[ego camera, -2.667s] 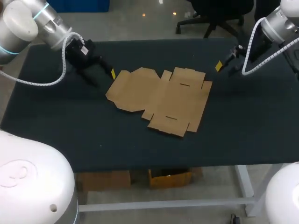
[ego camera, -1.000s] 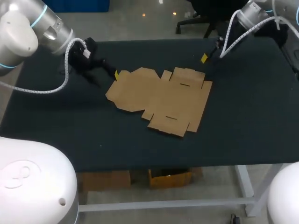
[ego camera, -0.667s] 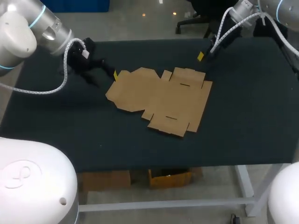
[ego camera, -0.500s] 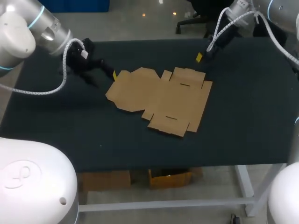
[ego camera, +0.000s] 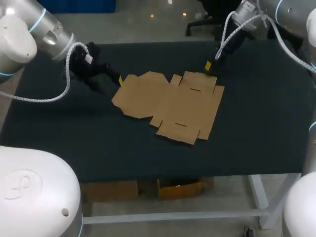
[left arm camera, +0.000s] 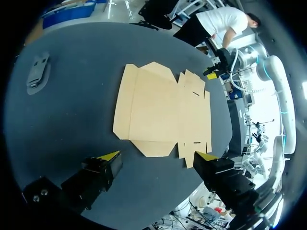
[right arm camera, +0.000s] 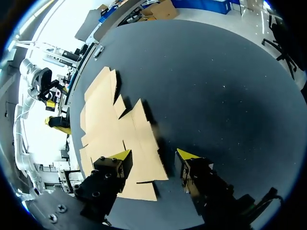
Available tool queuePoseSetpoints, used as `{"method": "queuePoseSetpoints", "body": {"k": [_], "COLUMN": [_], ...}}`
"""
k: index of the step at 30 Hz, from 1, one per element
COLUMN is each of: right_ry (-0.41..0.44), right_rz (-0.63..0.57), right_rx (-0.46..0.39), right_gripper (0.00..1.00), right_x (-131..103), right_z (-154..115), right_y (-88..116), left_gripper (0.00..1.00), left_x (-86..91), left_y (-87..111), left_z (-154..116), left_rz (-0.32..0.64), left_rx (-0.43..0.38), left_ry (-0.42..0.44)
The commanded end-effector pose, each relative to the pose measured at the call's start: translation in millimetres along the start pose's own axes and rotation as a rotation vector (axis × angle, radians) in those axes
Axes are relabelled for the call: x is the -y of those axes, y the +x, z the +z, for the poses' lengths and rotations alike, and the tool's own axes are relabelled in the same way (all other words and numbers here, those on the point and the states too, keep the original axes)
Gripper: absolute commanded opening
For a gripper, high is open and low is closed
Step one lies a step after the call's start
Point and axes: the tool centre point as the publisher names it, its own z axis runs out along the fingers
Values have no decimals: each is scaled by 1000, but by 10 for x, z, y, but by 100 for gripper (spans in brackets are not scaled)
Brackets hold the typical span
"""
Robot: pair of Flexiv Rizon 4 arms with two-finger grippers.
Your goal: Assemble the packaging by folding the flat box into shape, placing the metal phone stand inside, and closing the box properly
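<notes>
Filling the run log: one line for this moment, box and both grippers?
box flat on table | left gripper open, by box's left edge | right gripper open, at box's far edge

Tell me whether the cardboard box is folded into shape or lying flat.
Lying flat, unfolded. The cardboard box is spread on the table, every flap level with it in all three views; no wall stands up.

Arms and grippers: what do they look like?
The left arm and right arm are rounded, pale grey, with light blue rings. White ribbed cables run to the black left gripper and right gripper, each with two yellow-tipped fingers.
</notes>
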Motion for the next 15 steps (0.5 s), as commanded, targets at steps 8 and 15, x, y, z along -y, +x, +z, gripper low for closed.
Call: {"method": "queuePoseSetpoints", "body": {"k": [8, 15], "right_ry": [309, 328], "right_rz": [-18, -34], "right_rx": [-147, -157], "right_gripper": [50, 49], "right_x": [-117, -166], "right_z": [128, 205], "right_y": [-133, -137], "left_gripper": [100, 100], "left_x": [-18, -18], "left_y": [-14, -32], "left_z": [2, 8], "left_rz": [-4, -10], "left_rx": [-1, -4], "left_ry": [-2, -1]}}
